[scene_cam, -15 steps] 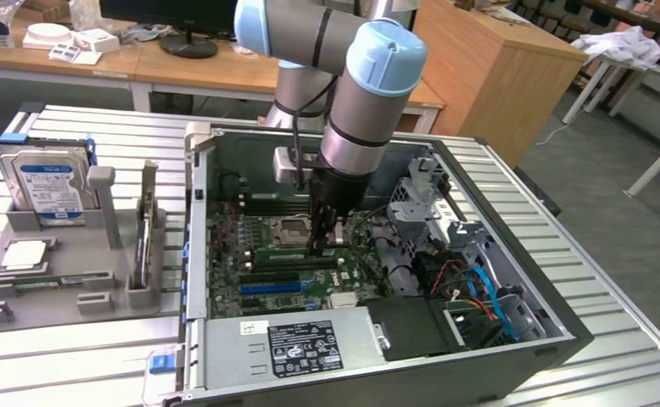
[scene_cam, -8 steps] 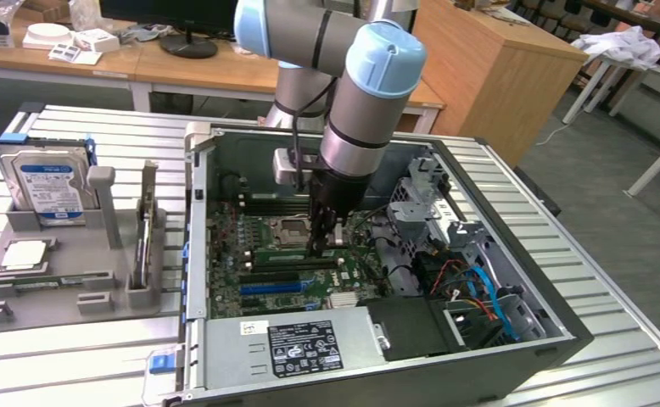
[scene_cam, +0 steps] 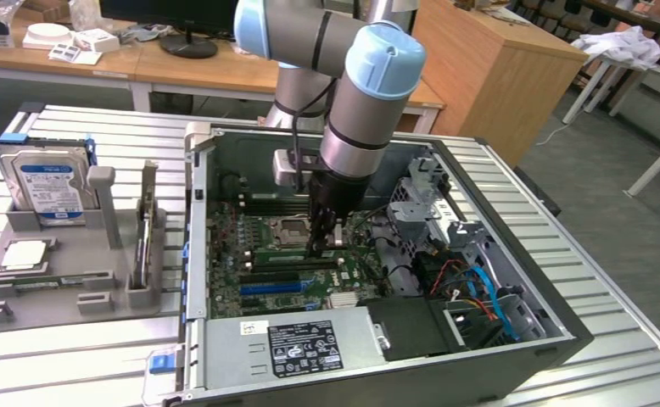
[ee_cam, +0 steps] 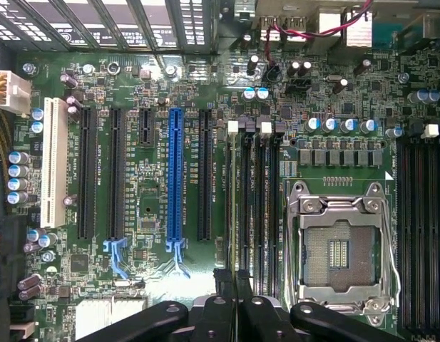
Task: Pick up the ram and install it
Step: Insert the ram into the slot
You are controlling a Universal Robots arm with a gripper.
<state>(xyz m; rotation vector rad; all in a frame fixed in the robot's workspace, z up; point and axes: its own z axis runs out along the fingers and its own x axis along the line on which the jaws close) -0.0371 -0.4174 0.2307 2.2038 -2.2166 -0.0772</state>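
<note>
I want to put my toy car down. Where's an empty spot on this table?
Bare ribbed metal table lies between the grey plastic holder tray and the table's near edge, and in a strip on the exterior view's right of the open dark computer case. The tray and the case's inside are crowded.

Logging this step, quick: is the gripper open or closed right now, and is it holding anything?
Gripper: closed, low over the motherboard by its memory slots; whether it holds anything cannot be told.
</note>
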